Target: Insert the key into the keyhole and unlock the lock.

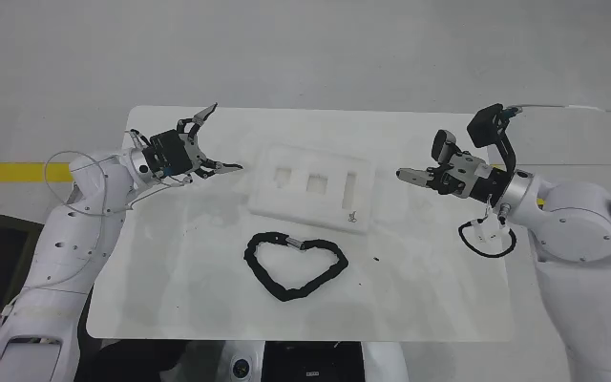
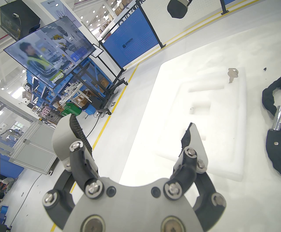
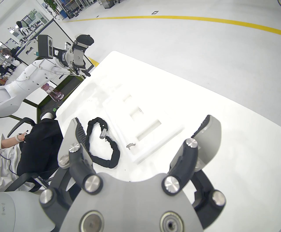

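My left end effector [image 1: 225, 138] and right end effector [image 3: 142, 119] hang spread and empty, one off each end of the foam tray [image 1: 272, 196]. The key [image 1: 352, 217] stands in the tray's corner nearest the right one. The chain lock [image 1: 294, 267] lies on the bench [image 1: 172, 277] just beside the tray. I judge the task unstarted: next, pinch the key's head squarely. My left wrist view shows the key upright; from the top it is a speck.

A pale floor [image 3: 197, 55] with a yellow line [image 3: 197, 18] runs past blue panels [image 2: 131, 41] (one large screen [image 2: 50, 50] beside them).
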Action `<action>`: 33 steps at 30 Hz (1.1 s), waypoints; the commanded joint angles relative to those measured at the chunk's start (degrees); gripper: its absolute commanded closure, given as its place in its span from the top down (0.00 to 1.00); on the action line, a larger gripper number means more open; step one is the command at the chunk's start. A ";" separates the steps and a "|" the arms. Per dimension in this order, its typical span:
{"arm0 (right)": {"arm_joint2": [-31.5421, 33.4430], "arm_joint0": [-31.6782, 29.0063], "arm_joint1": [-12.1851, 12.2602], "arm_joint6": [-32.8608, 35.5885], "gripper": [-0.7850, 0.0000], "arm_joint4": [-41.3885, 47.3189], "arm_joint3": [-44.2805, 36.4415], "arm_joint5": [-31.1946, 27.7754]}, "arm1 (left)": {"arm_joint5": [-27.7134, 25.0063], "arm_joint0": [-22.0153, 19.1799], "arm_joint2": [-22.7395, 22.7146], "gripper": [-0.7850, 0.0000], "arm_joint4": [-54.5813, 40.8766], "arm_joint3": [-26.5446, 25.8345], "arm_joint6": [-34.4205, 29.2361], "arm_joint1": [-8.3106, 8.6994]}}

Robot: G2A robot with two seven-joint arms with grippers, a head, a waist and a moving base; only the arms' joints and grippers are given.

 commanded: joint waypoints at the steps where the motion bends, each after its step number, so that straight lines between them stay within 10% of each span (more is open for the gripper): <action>1: 0.00 0.00 0.00 0.00 1.00 0.00 0.00 0.00 | 0.00 0.00 0.00 1.00 0.00 0.00 0.00 0.00; 33: -23.43 11.56 -1.73 15.32 1.00 1.17 2.21 25.52 | 0.00 0.00 0.00 1.00 0.00 0.00 0.00 0.00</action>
